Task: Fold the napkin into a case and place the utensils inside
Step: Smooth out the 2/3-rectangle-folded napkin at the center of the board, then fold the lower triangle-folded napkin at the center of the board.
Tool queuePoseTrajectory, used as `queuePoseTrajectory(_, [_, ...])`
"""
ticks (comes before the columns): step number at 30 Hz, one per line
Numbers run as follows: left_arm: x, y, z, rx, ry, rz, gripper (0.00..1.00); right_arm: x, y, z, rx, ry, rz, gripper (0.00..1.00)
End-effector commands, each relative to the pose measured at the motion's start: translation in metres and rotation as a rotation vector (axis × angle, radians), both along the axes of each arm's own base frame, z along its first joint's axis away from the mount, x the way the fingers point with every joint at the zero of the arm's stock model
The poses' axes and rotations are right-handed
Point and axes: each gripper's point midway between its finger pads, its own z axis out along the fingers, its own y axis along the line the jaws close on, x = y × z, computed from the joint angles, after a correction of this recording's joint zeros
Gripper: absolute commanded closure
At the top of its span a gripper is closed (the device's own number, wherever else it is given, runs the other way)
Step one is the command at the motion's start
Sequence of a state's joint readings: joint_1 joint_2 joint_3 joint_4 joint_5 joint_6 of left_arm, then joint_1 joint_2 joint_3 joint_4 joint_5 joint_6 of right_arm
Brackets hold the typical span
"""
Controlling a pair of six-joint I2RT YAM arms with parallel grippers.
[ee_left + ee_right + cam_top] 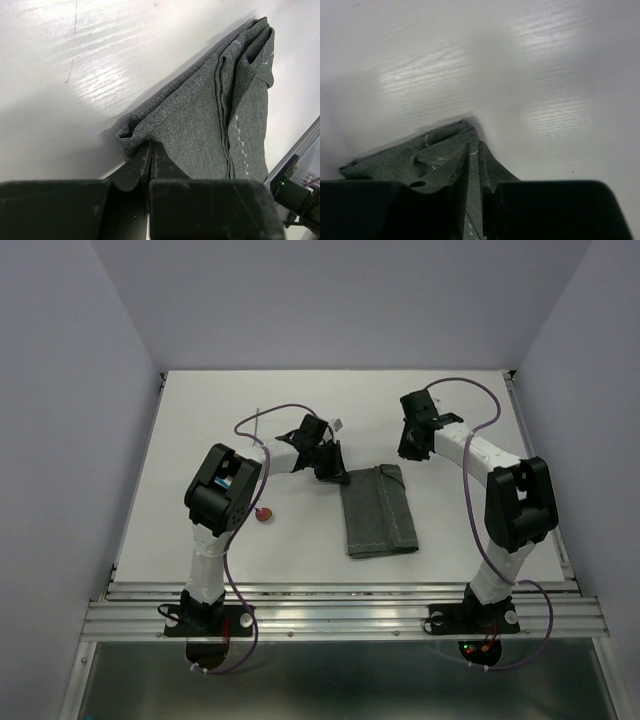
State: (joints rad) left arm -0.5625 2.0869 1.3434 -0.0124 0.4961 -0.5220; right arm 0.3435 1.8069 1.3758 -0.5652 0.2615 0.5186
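Left wrist view shows the left gripper [150, 150] closed, seemingly pinching the far left corner of the napkin [200, 125], which lies folded in a strip mid-table [200, 420]. The right gripper [473, 147] is a narrow slit apart over the far right corner; whether it grips cloth I cannot tell. With one corner held, a pull could skew the layers and undo the fold. The spoon [264, 514] lies toward the left edge.
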Motion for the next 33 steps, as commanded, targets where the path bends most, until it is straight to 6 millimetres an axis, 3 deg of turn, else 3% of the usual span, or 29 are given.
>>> queuePoseTrajectory(1, [-0.003, -0.001, 0.032, 0.016, -0.041, -0.025, 0.98, 0.001, 0.006, -0.008, 0.098, 0.004, 0.010, 0.86])
queuePoseTrajectory(7, [0.003, -0.012, 0.055, -0.004, -0.081, -0.038, 0.95, -0.002, 0.018, -0.032, 0.143, 0.054, 0.046, 0.95])
queuePoseTrajectory(21, [0.004, -0.049, 0.054, -0.024, -0.069, -0.103, 0.95, -0.008, 0.040, -0.054, 0.243, 0.108, 0.111, 0.96])
queuePoseTrajectory(25, [0.009, -0.067, 0.065, -0.056, -0.087, -0.113, 0.95, -0.009, 0.041, -0.062, 0.246, 0.123, 0.104, 0.96])
queuePoseTrajectory(33, [0.017, -0.088, 0.057, -0.099, -0.062, -0.105, 0.96, -0.010, 0.042, -0.066, 0.255, 0.128, 0.095, 0.96])
